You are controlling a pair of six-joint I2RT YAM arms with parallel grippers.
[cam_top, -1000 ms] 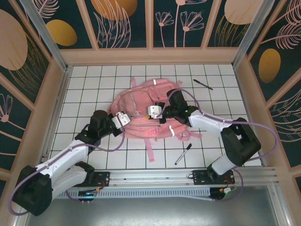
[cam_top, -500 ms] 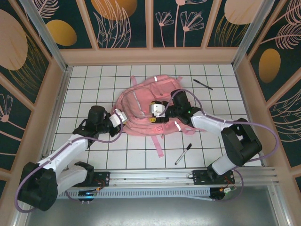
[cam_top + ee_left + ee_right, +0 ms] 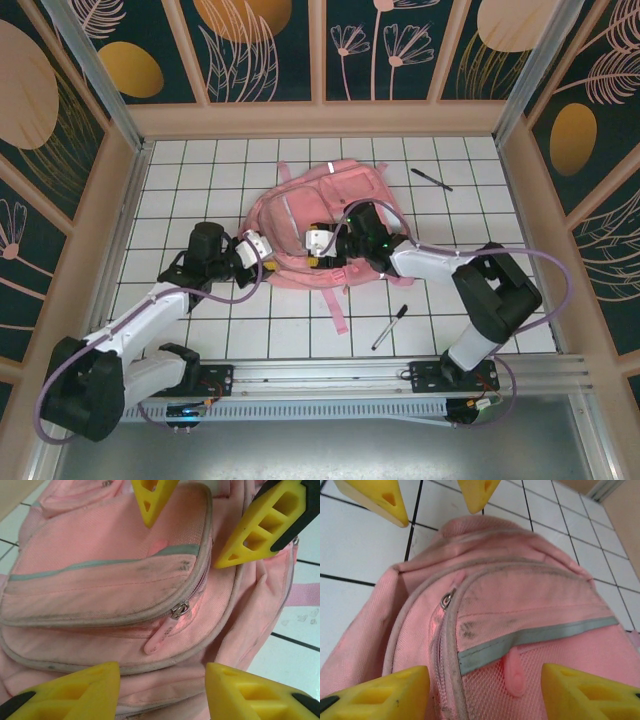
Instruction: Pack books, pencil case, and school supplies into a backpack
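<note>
The backpack (image 3: pixel 300 205) lies flat in the middle of the tiled table (image 3: pixel 180 190), and I have both grippers at its near-left part, facing each other.

On my left wrist feed the left gripper (image 3: pixel 162 667) has its fingers spread wide and pinches nothing. The pack's front pocket sits just beyond the tips, with a pink zipper pull (image 3: pixel 161 639) hanging between them. The yellow tips at the top of that feed are the other gripper's.

The right gripper (image 3: pixel 485 667) is likewise spread and grips nothing. Between its fingers I see a silvery strip (image 3: pixel 535 637) and a mesh pocket with its own small pink pull (image 3: pixel 514 676).

From above, the left arm (image 3: pixel 150 310) reaches up and rightward from its base to the pack's left edge. The right arm (image 3: pixel 440 262) folds back leftward, forearm low across the pack's near side.

Two pens lie on the tiles, well apart from both grippers: the far pen (image 3: pixel 431 179) near the back right, the near pen (image 3: pixel 389 327) in front of the pack.
</note>
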